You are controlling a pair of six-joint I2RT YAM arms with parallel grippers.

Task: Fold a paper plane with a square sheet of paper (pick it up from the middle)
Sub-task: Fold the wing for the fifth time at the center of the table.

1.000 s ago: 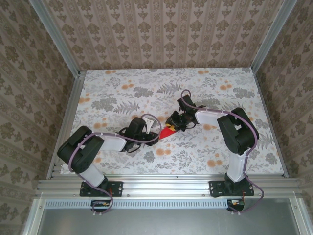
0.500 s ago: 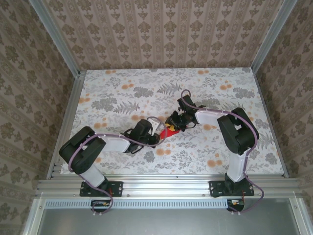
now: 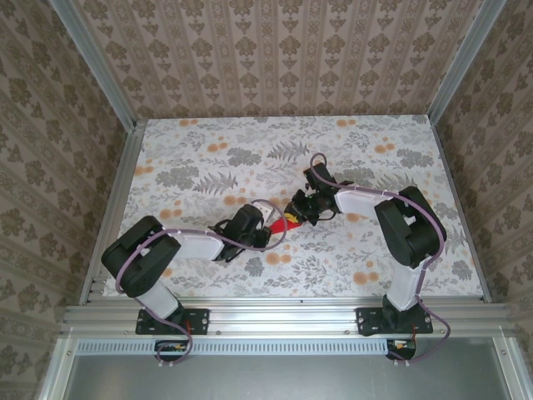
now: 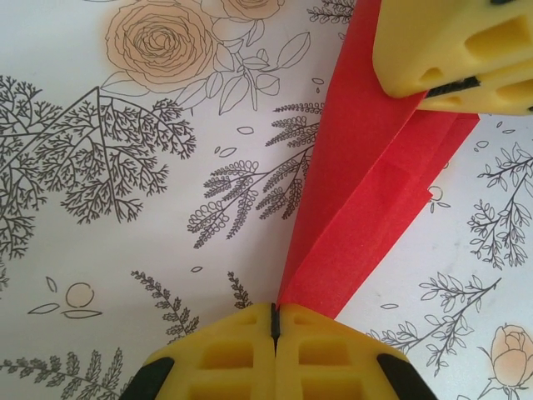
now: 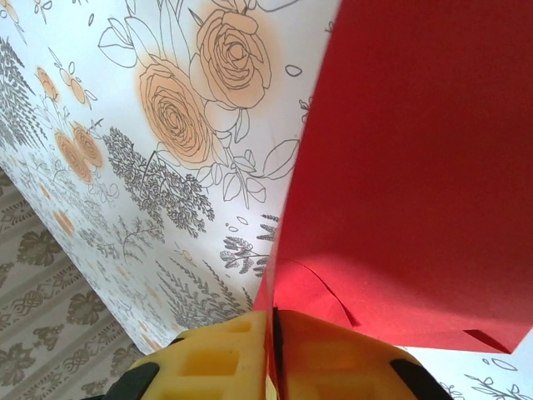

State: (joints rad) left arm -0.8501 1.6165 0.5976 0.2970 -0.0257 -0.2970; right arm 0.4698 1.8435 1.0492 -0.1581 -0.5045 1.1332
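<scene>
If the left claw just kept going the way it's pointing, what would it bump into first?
The left claw is shut on the folded red paper, which stretches ahead, so it would shove that first. Beyond, slightly rightward, sits the right claw, probably next, though depth is unclear.

- Overhead camera, high at the near edge, looks down over the whole flower-printed white tabletop [image 3: 191, 167].
- Both wrist cameras sit close above it, sharing the folded bright red paper sheet [image 4: 366, 192].
</scene>
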